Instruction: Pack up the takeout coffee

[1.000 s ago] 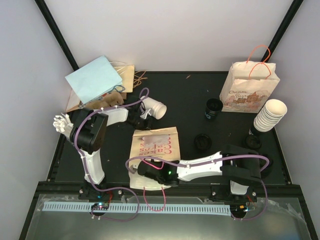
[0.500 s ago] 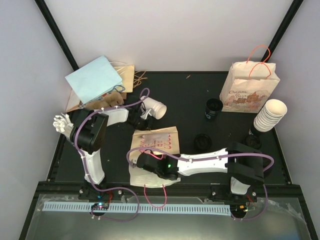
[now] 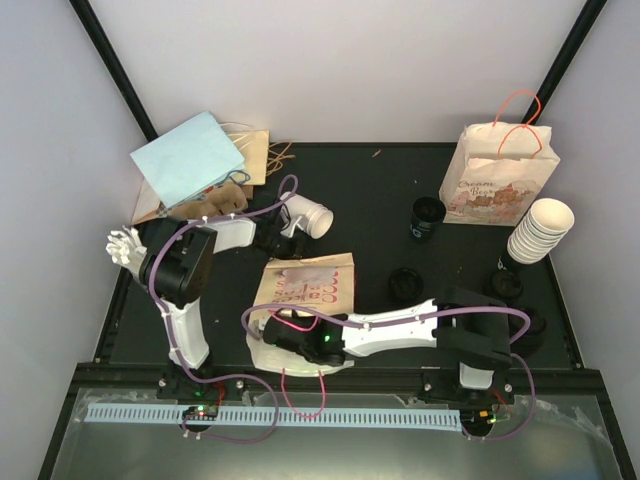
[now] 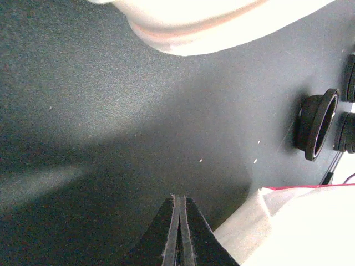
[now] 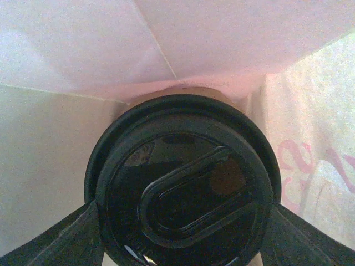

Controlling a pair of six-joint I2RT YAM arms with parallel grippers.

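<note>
While the bag [image 3: 308, 283] is standing upright close to the near edge, left of the middle, the right gripper [image 5: 183, 209] is reaching into its open top and clamping a cup [image 5: 183, 183] between its fingers [image 5: 66, 238]. The cup's black lid is facing the wrist camera, and the bag's pale paper walls are closing in around it. From above, the cup is hiding inside the bag. The left gripper [image 4: 179, 221] is hanging low over the bare worktop [image 4: 111, 111] toward the far left corner, its fingers pressing together with nothing between them. A white cup [image 3: 312, 218] is lying on its side just beyond it. A loose lid [image 3: 405, 283] is lying right of the bag. An upright bag [image 3: 497, 175] is standing at the far right corner, with a cup stack [image 3: 540, 230] just beside it.
</note>
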